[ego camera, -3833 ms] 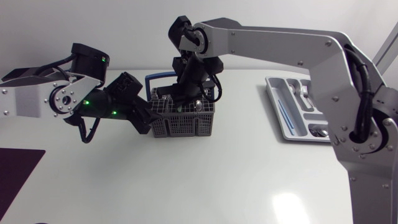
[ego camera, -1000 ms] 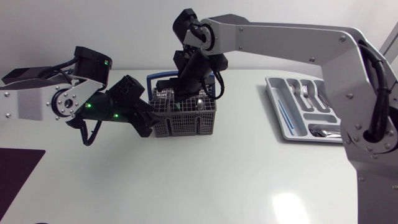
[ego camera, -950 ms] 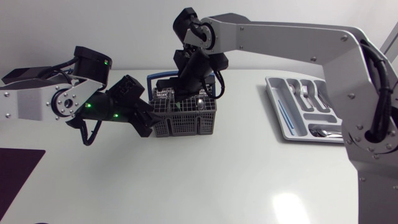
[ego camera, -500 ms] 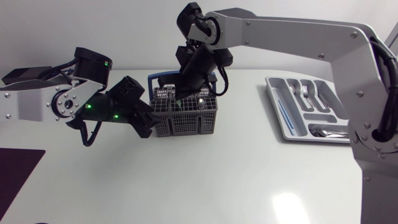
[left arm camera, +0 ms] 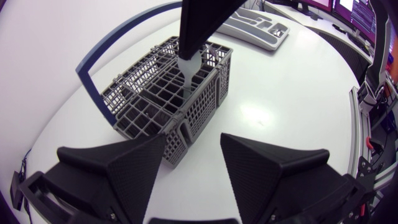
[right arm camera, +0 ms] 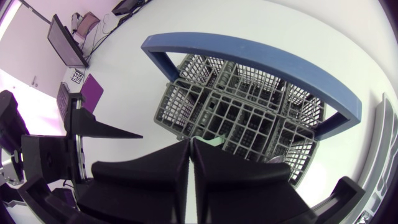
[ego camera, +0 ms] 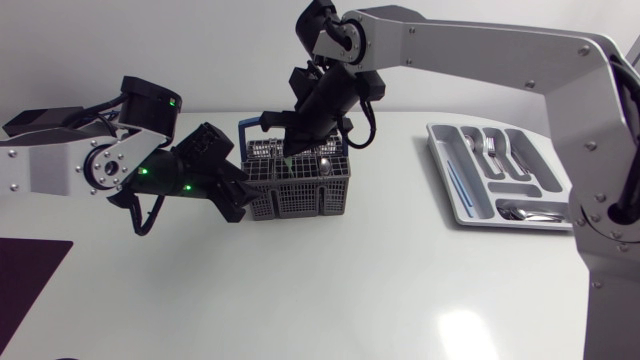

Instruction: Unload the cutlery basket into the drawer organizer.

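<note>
Black wedge fingers of the right claw [right arm camera: 189, 142] are pressed close together, clenched on a pale-handled utensil [left arm camera: 188, 65]. The left wrist view shows the pale piece below the fingertips, with a slim stem running down into the cutlery basket [ego camera: 300, 195] directly beneath. From the claw's own camera only a sliver of it shows between the fingers. The grey mesh basket, with its grid of cells, sits under and around this claw. Its blue handle [right arm camera: 249, 53] arches over the side of the basket ahead of the fingers. A shiny piece of cutlery [ego camera: 325, 165] stands in a cell just beside the claw. Against the opposite side of the basket the left claw [left arm camera: 193, 138] is released, its two fingers spread wide with the basket's near corner between them. Whether either finger touches the mesh cannot be told. Small green lights [ego camera: 140, 168] glow on the left arm behind it. Well apart from the right claw, on the side away from the left one, the drawer organizer [ego camera: 437, 150] lies flat on the white table [ego camera: 380, 290]. It holds forks [ego camera: 490, 150], a spoon [ego camera: 515, 210] and a thin blue piece [ego camera: 458, 188] in separate compartments. In front of the left arm a dark purple mat [ego camera: 30, 270] lies at the table's edge.
</note>
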You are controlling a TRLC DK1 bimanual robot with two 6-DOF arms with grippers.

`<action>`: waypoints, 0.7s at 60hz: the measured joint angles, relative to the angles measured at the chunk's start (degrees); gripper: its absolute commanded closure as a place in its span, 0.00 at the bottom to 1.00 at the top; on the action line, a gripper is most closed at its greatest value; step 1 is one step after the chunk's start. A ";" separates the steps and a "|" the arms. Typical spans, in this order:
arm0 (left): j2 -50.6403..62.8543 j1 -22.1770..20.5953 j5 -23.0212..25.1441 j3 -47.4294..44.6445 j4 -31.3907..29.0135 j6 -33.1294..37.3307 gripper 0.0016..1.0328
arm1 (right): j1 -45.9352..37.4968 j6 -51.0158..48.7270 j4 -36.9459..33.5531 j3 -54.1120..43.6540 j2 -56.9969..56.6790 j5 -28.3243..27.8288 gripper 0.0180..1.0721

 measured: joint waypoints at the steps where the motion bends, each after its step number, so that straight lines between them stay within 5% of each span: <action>1: 0.00 -0.02 0.00 0.00 0.00 0.00 0.39 | -0.09 0.02 0.00 0.00 0.00 -0.11 0.95; 42: 0.00 -0.17 -0.87 -0.02 0.00 0.00 0.39 | -1.40 0.17 -0.92 0.00 -1.97 -3.72 0.95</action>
